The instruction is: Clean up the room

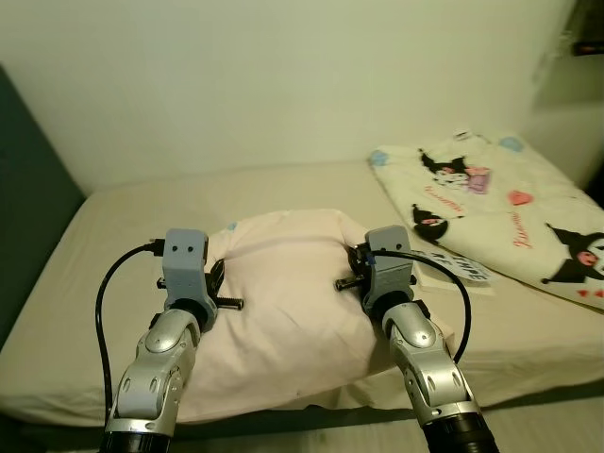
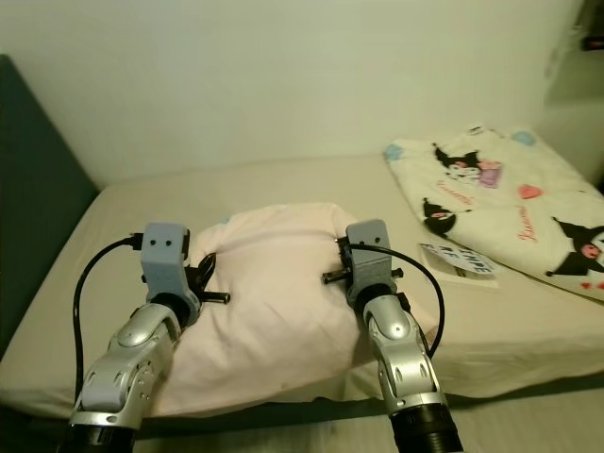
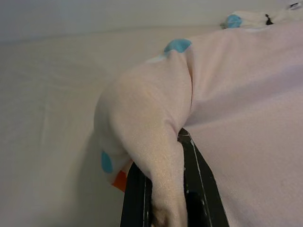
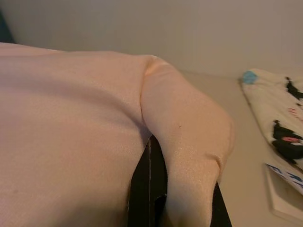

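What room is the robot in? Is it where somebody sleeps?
Most likely a bedroom. There is a bed with a beige sheet, a pink pillow pinched by both tools, and a cartoon-print blanket lying against the wall.

The pink pillow [image 1: 293,311] is soft matt cloth with a fine weave, creased where it bunches. The bed [image 1: 123,245] wears a smooth, matt beige sheet. The folded blanket [image 1: 510,212] looks like printed cotton, cream with cartoon figures, dull in finish. A flat booklet [image 1: 458,269] beside it seems paper. Both arms have glossy silver metal shells, with matt grey plastic housings at the wrists and smooth black rubbery cables.
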{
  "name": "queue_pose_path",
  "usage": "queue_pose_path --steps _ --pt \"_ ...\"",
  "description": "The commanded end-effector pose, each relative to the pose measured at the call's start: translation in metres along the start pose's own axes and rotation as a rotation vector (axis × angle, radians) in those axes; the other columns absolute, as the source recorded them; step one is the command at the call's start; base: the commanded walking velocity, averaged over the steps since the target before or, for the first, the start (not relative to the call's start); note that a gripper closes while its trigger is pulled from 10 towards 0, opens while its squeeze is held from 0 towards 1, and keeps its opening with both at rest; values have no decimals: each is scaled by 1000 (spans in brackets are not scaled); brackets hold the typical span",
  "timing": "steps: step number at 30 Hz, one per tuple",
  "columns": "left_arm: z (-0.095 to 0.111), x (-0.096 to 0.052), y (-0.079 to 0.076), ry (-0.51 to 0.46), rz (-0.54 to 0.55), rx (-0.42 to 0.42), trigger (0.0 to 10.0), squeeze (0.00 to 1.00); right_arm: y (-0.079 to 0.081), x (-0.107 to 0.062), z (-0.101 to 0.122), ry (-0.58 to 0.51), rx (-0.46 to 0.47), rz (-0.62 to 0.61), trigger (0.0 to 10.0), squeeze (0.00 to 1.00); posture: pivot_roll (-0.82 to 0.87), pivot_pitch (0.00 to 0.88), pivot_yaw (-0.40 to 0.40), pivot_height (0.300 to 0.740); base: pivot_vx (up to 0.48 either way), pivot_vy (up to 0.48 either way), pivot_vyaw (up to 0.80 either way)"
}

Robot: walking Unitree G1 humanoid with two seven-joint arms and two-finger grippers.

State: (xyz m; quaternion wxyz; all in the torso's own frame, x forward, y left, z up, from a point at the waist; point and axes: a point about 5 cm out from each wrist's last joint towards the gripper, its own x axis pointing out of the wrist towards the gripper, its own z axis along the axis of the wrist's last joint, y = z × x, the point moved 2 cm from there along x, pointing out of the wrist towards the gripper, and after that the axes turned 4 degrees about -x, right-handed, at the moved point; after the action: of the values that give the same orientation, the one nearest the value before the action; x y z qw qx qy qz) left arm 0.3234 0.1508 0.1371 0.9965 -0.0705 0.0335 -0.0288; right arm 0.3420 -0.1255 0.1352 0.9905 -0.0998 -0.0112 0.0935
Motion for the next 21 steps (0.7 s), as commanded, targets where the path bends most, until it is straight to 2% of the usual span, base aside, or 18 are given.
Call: queue_pose_path --steps 1,21 --pt "12 -1 13 -46 52 27 10000 0 -5 0 9 -40 8 -33 10000 0 -76 75 33 740 0 0 800" --pt "14 -1 10 -30 42 83 10000 0 -11 2 14 -52 21 -55 10000 0 -70 81 43 740 0 0 800"
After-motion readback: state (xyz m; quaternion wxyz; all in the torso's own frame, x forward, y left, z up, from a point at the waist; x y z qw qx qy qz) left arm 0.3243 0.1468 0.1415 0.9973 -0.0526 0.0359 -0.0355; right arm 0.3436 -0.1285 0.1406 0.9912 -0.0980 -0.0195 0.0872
